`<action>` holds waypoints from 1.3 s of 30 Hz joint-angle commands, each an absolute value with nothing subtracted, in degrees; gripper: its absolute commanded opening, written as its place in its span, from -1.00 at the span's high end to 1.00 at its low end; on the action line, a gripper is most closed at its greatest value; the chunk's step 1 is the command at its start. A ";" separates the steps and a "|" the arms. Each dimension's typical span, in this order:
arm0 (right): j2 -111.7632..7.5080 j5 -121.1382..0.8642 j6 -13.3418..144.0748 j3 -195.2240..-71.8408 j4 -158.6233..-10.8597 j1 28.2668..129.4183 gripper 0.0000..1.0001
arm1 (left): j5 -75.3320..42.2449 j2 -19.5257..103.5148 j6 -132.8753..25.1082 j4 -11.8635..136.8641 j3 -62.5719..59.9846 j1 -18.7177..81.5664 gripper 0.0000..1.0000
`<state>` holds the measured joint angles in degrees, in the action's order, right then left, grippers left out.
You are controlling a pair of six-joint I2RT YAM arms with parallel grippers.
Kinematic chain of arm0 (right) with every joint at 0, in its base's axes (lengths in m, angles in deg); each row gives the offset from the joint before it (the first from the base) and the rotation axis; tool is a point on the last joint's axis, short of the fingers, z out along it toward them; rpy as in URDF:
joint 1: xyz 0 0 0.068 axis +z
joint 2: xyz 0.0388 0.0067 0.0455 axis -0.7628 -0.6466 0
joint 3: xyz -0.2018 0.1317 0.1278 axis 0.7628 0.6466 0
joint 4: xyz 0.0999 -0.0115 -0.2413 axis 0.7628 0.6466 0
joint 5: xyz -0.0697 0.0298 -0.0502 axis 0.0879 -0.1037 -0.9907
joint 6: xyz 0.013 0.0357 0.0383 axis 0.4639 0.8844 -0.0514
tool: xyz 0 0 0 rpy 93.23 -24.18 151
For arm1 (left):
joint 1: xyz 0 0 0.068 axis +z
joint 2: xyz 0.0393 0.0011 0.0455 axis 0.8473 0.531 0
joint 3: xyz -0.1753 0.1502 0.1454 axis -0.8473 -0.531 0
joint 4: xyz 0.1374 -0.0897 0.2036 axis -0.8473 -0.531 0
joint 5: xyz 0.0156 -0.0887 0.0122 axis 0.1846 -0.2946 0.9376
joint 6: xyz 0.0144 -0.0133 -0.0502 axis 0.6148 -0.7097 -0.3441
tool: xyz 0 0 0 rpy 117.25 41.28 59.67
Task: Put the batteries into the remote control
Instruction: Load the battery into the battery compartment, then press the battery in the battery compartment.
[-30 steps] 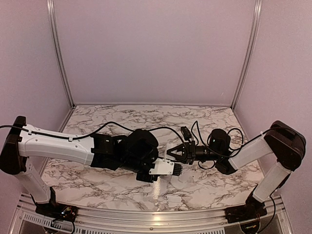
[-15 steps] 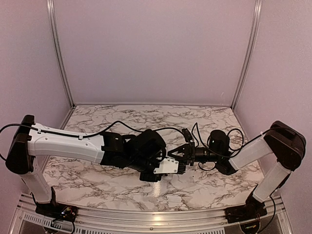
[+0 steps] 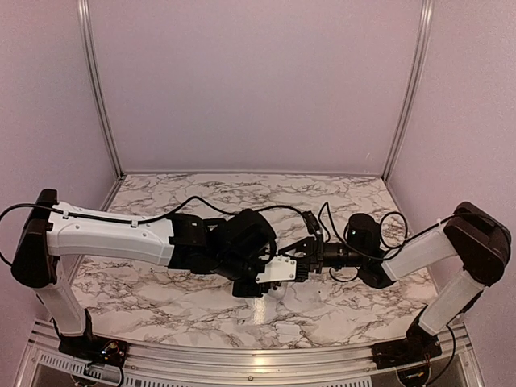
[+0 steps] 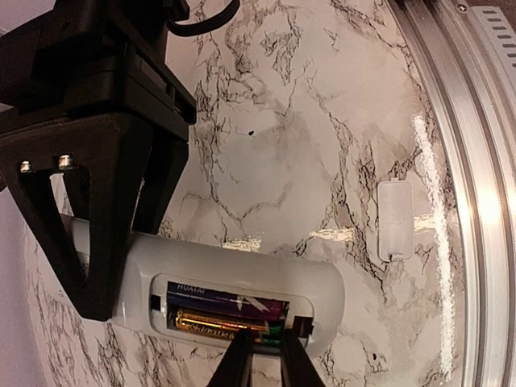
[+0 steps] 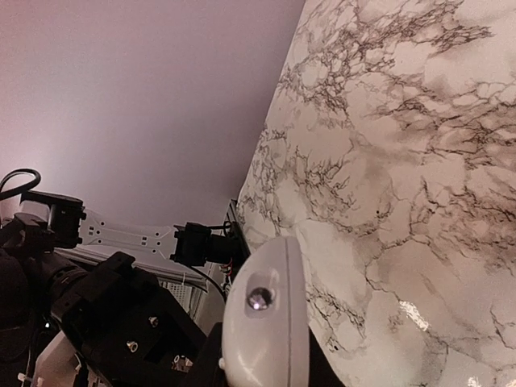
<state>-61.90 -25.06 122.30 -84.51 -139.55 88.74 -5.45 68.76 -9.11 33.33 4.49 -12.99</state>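
My right gripper [image 3: 305, 260] is shut on one end of the white remote control [image 3: 280, 272] and holds it above the table, back side up. In the left wrist view the remote [image 4: 242, 270] has its battery bay open. A golden battery [image 4: 214, 324] lies in the near slot and a purple-labelled one [image 4: 226, 300] in the far slot. My left gripper [image 4: 268, 343] has its jaws nearly together, with the tips at the golden battery's right end. In the right wrist view I see only the remote's rounded end [image 5: 266, 322] with its small lens.
A small white battery cover [image 4: 395, 219] lies flat on the marble table near the front metal rail [image 4: 476, 201]; it also shows in the top view [image 3: 288, 329]. Lilac walls stand behind and on both sides.
My left arm has moved right, bringing its gripper up against the remote. My right gripper has shifted slightly right with the remote still in it.
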 commanded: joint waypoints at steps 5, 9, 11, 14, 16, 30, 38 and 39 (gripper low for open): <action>-58.08 -20.54 120.99 -86.92 -141.17 89.26 1.00 | -6.19 59.50 -12.30 40.22 -0.70 -11.51 0.48; -57.62 -21.15 119.45 -86.99 -139.11 88.55 1.00 | -7.86 55.44 -15.73 43.01 -3.54 -11.36 0.28; -57.40 -21.21 119.14 -87.14 -138.92 88.24 1.00 | -8.10 53.16 -18.21 45.86 -6.10 -10.98 0.05; -56.89 -21.22 118.61 -87.46 -139.24 88.12 1.00 | -10.09 50.75 -25.01 49.69 -9.33 -9.13 -0.19; -56.39 -21.28 118.19 -87.64 -139.86 88.12 1.00 | -12.38 49.92 -31.05 51.34 -10.61 -7.41 -0.33; -51.59 -21.89 111.32 -91.42 -133.13 88.08 1.00 | -28.90 54.75 -61.55 67.79 -15.61 -1.31 -0.41; -50.79 -22.16 111.15 -92.06 -133.27 88.12 1.00 | -33.41 58.02 -64.96 71.87 -14.99 -1.32 -0.17; -50.72 -22.10 111.17 -92.15 -133.21 88.10 1.00 | -33.43 58.34 -64.91 71.78 -14.81 -1.31 -0.12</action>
